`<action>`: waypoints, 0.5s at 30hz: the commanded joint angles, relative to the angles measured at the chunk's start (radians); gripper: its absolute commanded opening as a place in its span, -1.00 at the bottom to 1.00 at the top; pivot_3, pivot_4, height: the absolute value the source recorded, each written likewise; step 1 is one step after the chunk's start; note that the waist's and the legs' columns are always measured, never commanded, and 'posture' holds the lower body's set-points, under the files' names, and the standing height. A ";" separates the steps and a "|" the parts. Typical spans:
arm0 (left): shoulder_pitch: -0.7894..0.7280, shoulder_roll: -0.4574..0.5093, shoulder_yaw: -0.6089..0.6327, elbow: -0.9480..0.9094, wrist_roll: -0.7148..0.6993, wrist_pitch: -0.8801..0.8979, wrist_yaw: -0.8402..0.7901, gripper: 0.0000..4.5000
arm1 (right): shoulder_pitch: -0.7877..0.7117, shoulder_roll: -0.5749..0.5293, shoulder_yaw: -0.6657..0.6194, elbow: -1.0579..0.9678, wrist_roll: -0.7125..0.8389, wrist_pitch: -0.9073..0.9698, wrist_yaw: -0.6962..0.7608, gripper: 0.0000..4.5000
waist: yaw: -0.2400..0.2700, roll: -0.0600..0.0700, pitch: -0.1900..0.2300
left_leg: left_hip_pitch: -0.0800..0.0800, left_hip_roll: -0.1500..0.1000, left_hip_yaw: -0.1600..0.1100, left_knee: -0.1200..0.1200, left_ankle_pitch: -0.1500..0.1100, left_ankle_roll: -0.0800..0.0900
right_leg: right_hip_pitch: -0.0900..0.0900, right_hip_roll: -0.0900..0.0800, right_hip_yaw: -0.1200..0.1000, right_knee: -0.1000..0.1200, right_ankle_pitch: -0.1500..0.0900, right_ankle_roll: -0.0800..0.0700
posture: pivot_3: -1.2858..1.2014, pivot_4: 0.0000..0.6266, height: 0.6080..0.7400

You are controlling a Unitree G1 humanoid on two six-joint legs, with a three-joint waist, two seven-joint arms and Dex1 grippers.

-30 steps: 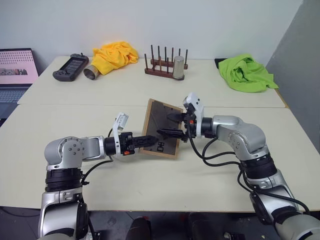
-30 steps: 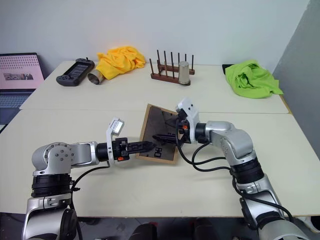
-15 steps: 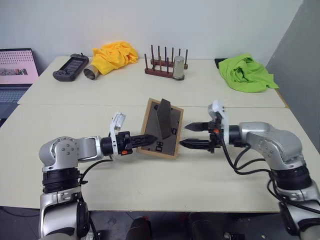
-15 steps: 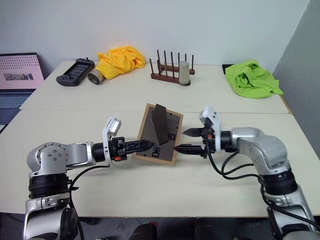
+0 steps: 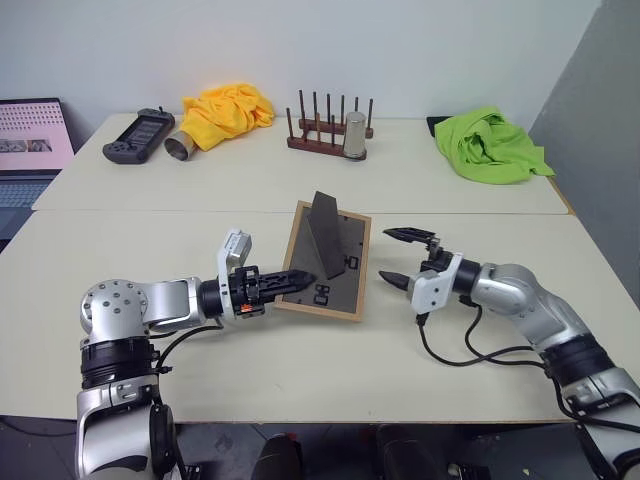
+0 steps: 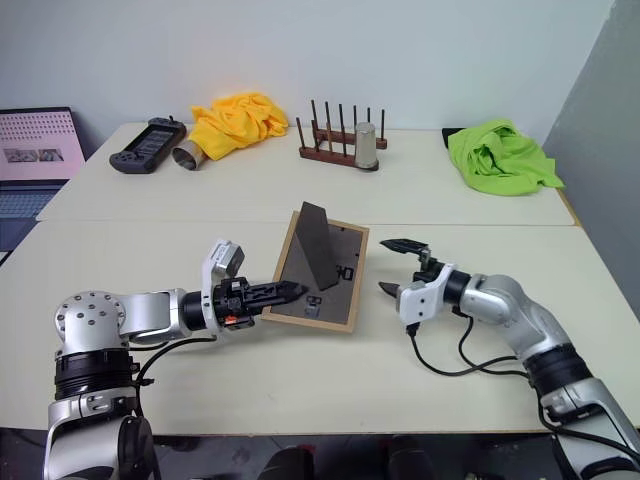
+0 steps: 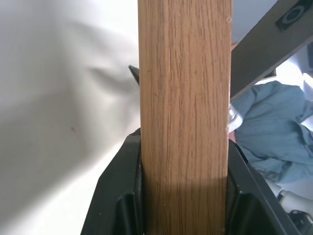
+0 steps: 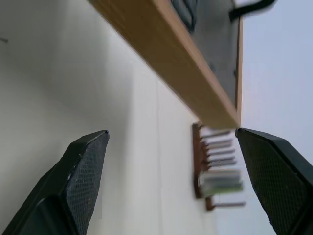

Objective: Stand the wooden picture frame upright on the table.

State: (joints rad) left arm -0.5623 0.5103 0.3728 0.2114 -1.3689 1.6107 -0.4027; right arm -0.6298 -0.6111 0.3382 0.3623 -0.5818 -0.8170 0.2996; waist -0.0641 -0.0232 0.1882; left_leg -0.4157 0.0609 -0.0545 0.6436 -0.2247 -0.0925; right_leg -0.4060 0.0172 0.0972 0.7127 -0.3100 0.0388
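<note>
Light wood is clamped dead centre in my left wrist cam, so the left hand (image 5: 290,282) is definitely closed on the left edge of the wooden picture frame (image 5: 325,262), one black finger (image 7: 120,196) pressed on each side of the rail. The frame is held up over mid-table, tilted back-side up, with its near edge clear of the table (image 5: 300,370).

What's changed in the last second: the fold-out stand (image 5: 324,235) was flat against the back, with the right hand working at it. Now it's swung out and sticking up like a little dark fin. The right hand (image 5: 400,257) has pulled away to the right and sits just beside the frame's right edge, fingers spread wide, holding nothing. In its wrist cam I can see the frame's edge between the fingertips (image 8: 83,161), with clear air all round it.

So I reckon the fiddly bit is done. What's left, as I read it, is rotating the frame up with the left hand so the bottom edge and the stand's foot both land on the table, then letting go. The main risk I see is the stand folding back in as weight comes onto it, so I'd keep the right hand close as a backstop.
</note>
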 commanded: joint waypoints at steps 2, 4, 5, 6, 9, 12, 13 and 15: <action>0.016 0.028 -0.020 -0.016 -0.170 0.004 0.073 -0.43 | -0.080 0.048 0.011 0.046 -0.128 -0.089 -0.186 0.95 | 0.004 0.000 0.000 | 0.000 0.000 0.000 0.000 0.000 0.000 | 0.000 0.000 0.000 0.000 0.000 0.000 | 0.03 -0.52 1.00; 0.028 0.033 -0.026 -0.022 -0.207 0.004 0.107 -0.43 | -0.099 0.065 0.021 0.068 -0.125 -0.114 -0.201 0.95 | 0.006 0.000 0.000 | 0.000 0.000 0.000 0.000 0.000 0.000 | 0.000 -0.001 0.000 0.000 0.000 0.000 | 0.03 -0.52 1.00; 0.033 0.036 -0.028 -0.023 -0.226 0.002 0.121 -0.43 | -0.103 0.068 0.026 0.077 -0.114 -0.130 -0.199 0.95 | 0.006 0.000 0.000 | 0.000 -0.001 0.000 0.000 0.000 0.000 | 0.000 -0.001 0.000 0.000 0.000 0.000 | 0.03 -0.52 1.00; 0.038 0.040 -0.032 -0.023 -0.242 -0.002 0.135 -0.43 | -0.104 0.068 0.029 0.084 -0.110 -0.139 -0.199 0.79 | 0.006 0.000 0.000 | 0.000 -0.001 0.000 0.000 0.000 0.000 | 0.001 -0.001 0.000 0.000 0.000 0.000 | 0.03 -0.52 1.00; 0.051 0.056 -0.051 -0.027 -0.296 -0.025 0.171 -0.43 | -0.106 0.061 0.033 0.095 -0.110 -0.156 -0.205 0.57 | 0.007 0.000 0.000 | 0.000 -0.001 0.000 0.001 0.000 0.000 | 0.001 -0.001 0.000 0.000 0.000 0.000 | 0.03 -0.52 1.00; 0.066 0.071 -0.076 -0.034 -0.345 -0.052 0.201 -0.43 | -0.103 0.058 0.031 0.095 -0.099 -0.173 -0.202 0.29 | 0.006 0.000 0.000 | 0.000 -0.001 0.000 0.001 0.000 0.000 | 0.001 -0.001 0.000 0.000 0.000 0.000 | 0.03 -0.52 1.00; 0.070 0.076 -0.085 -0.038 -0.359 -0.063 0.211 -0.43 | -0.101 0.056 0.029 0.093 -0.094 -0.177 -0.201 0.19 | 0.006 0.000 0.000 | 0.000 -0.001 0.000 0.001 0.000 0.000 | 0.001 -0.001 0.000 0.000 0.000 0.000 | 0.03 -0.52 1.00; 0.079 0.085 -0.101 -0.046 -0.383 -0.085 0.227 -0.11 | -0.098 0.054 0.026 0.091 -0.083 -0.183 -0.197 0.00 | 0.006 0.000 0.000 | 0.000 -0.001 -0.001 0.001 0.000 0.000 | 0.001 -0.001 0.000 0.000 0.000 0.000 | 0.03 -0.52 1.00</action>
State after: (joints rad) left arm -0.4910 0.5761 0.2817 0.1967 -1.7069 1.5524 -0.1926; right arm -0.7182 -0.5490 0.3848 0.4792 -0.7016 -0.9769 0.1159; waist -0.0581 -0.0232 0.1882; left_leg -0.4152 0.0601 -0.0549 0.6441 -0.2246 -0.0926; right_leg -0.4052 0.0161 0.0971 0.7131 -0.3098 0.0386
